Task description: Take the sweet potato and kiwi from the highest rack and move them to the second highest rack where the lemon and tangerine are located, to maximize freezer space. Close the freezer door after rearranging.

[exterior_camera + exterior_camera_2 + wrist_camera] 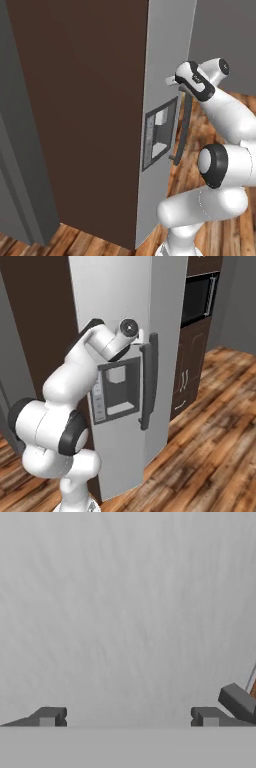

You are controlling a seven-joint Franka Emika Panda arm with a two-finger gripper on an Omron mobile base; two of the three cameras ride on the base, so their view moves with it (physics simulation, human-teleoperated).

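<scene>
Claw [128,718] spread wide, holding nothing, tips facing the grey face of the freezer door [120,316] at close range. Positioned just left of the upper end of the dark curved bar handle [148,381], above the dispenser panel [117,388]. Door ajar, not flush with the freezer [167,40] front. Wooden floor [210,456] to the right.

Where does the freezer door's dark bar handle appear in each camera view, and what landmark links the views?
Left base view: handle right of centre, beside the dispenser panel.
Right base view: handle at centre, right of the panel.
Hand view: a dark end at lower right, probably the handle.
Shared landmark: the dispenser panel.
</scene>
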